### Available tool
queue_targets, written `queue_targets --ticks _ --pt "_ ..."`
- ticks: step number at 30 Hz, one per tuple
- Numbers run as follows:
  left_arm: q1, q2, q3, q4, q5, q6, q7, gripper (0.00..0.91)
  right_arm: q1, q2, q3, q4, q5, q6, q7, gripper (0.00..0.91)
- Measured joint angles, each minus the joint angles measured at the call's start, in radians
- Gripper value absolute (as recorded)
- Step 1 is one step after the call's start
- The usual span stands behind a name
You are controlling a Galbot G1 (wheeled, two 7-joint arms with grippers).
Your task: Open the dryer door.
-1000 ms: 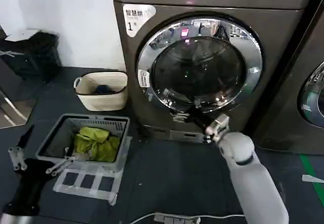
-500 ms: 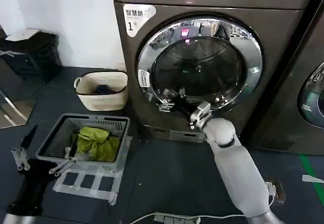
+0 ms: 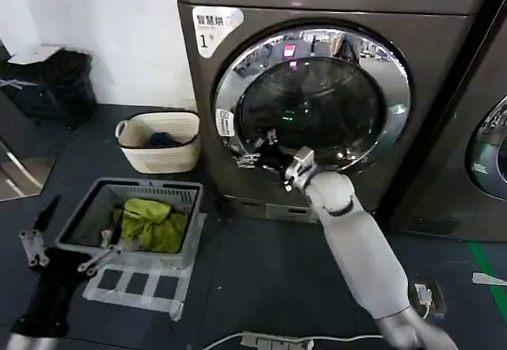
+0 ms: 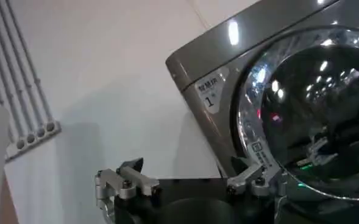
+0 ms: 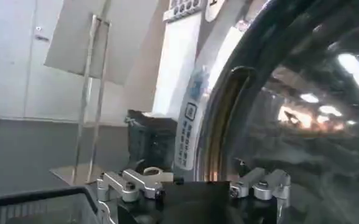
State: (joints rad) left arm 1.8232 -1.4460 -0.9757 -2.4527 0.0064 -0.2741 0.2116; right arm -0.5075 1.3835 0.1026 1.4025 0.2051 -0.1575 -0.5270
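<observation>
Laundry-room floor scene, seen from the robot's head. Directly ahead stands a bronze-grey dryer marked "1"; its large round porthole door [image 3: 313,100], a wide shiny chrome ring around dark tinted glass, sits shut and flush with the machine front. The white right arm reaches forward, and the right claw [image 3: 255,150] is at the door's lower left edge, fingers spread and released, holding nothing (the right wrist view shows both fingers apart, right against the curve of the chrome ring). The left claw [image 3: 67,256] hangs low at the near left, also spread and empty, beside a grey plastic laundry basket [image 3: 136,220] holding yellow-green cloth. A cream woven basket [image 3: 161,141] sits further back, near the white wall.

Risks, as a judgement: the chrome is smooth and curved, so the fingers could slide off without catching the door's edge. Whether they are actually hooked behind the rim cannot be told. Pulling at a poor angle might strain the latch or scrape the glass.
</observation>
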Motion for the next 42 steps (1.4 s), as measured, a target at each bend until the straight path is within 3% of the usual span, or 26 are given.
queue_targets --ticks 11,23,42 --pt "0.008 -0.004 -0.016 -0.01 0.0 -0.001 -0.004 0.907 0.052 0.026 -0.012 -0.085 0.001 0.008 0.005 0.907" --pt "0.009 -0.01 -0.018 -0.01 0.0 -0.005 -0.006 0.907 0.062 0.03 -0.009 -0.105 0.052 0.004 -0.108 0.907" --pt "-0.005 -0.002 -0.017 0.002 0.0 0.014 -0.01 0.907 0.019 -0.037 0.051 -0.056 0.094 0.033 -0.445 0.907"
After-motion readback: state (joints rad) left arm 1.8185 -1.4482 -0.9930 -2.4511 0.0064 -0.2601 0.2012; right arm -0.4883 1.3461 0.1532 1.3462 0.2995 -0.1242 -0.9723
